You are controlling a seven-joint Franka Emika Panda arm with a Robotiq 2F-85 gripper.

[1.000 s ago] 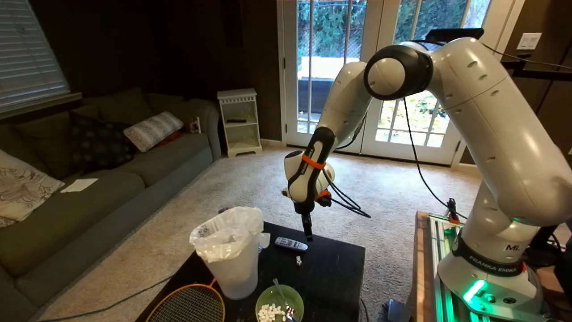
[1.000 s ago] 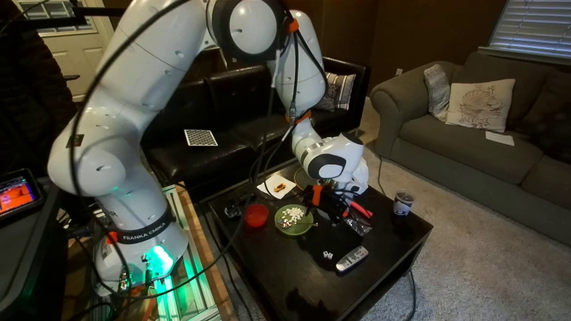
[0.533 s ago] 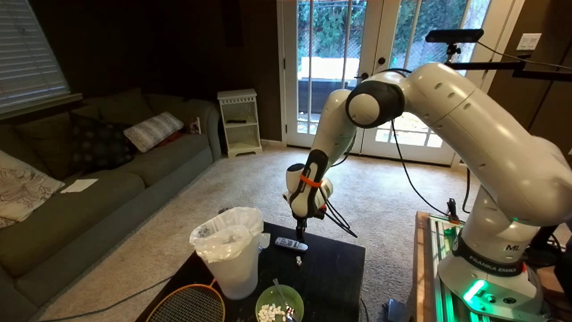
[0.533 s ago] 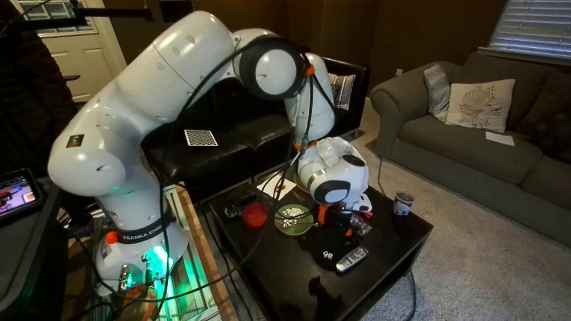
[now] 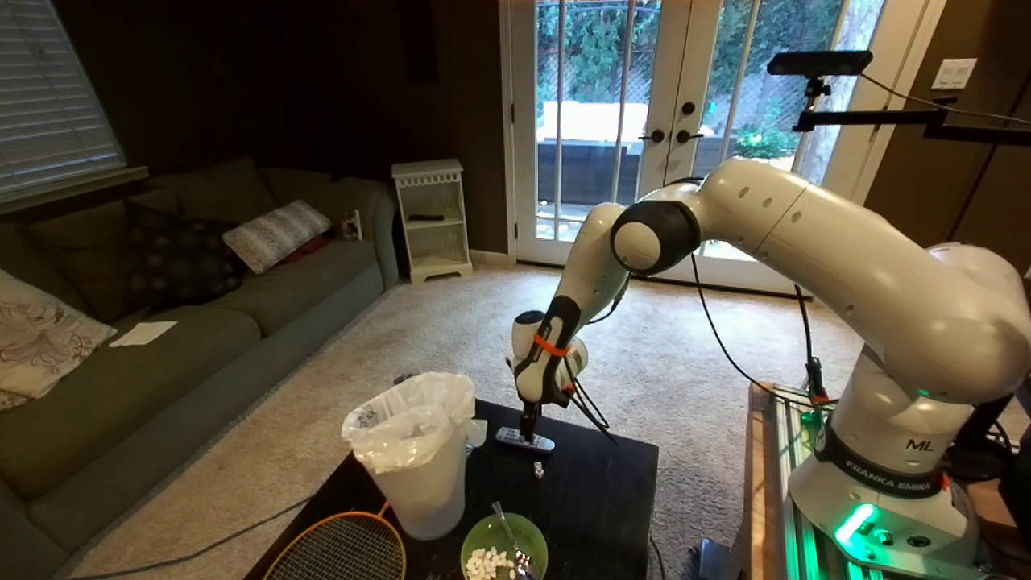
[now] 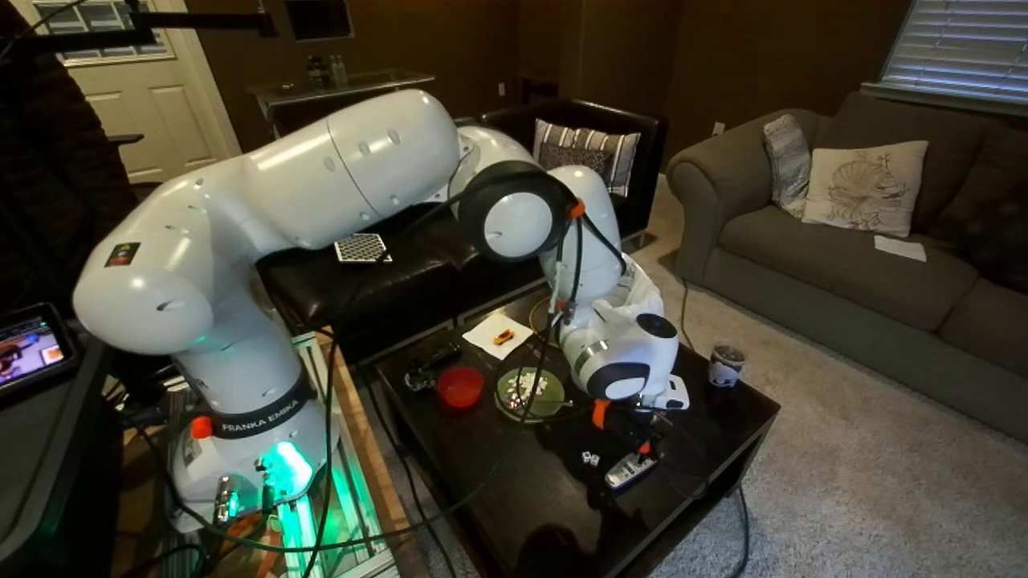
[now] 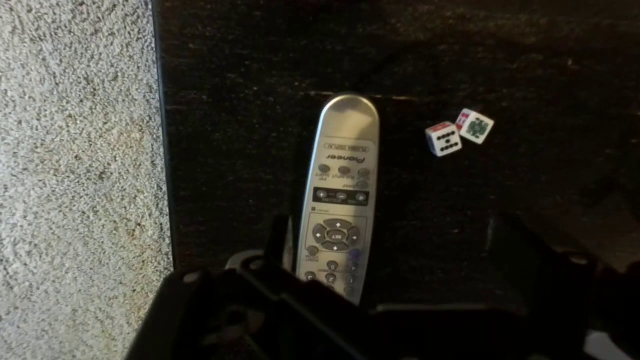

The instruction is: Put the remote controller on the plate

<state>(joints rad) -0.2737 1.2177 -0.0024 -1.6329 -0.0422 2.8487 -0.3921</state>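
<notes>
The remote controller, slim and silver-grey with dark buttons, lies flat on the dark table; it shows in both exterior views. My gripper is open and points down over it, low, as an exterior view shows. In the wrist view the remote lies between the fingers, close to the left-hand finger; its near end is hidden behind the gripper. Whether the fingertips reach table level I cannot tell. The plate, a green round dish with white pieces and a spoon, stands on the table, apart from the gripper.
Two white dice lie beside the remote. A bag-lined white bin and a racket are near the plate. A red bowl, paper and cup stand on the table. The table edge runs near the remote.
The arm has come down and moved toward the remote, from above and beside it to right over it. The remote, dice and plate have not moved.
</notes>
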